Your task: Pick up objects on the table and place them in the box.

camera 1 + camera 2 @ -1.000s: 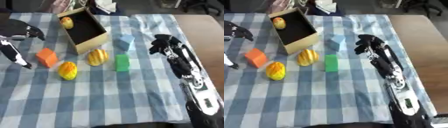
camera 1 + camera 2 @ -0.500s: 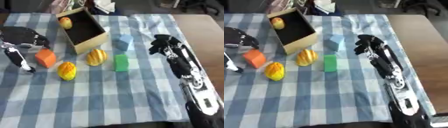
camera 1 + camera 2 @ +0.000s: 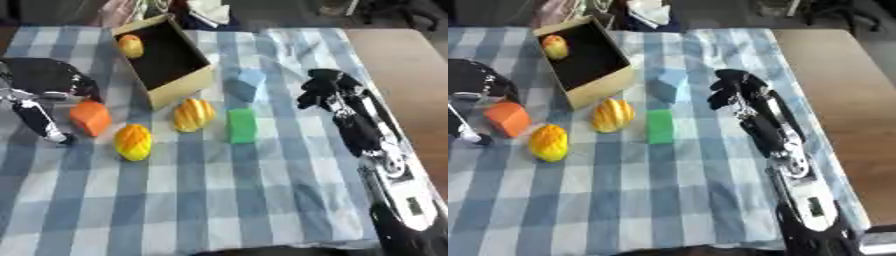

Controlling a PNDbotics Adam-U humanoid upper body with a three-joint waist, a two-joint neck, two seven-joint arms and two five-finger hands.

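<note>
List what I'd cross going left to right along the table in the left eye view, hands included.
Left hand → orange block → yellow-orange fruit → striped yellow croissant → green block → right hand. The box and blue block overlap these, so I left them out.

no readable text, labels or numbers anywhere, perhaps lost to blur

A bench [image 3: 411, 65] carries a blue checked cloth [image 3: 227, 195]. On the cloth stands an open cardboard box [image 3: 179, 85]. Near its front lie an orange block [image 3: 90, 118], a yellow-orange fruit, a croissant, a green block [image 3: 241, 125] and a blue block [image 3: 246, 82].
</note>
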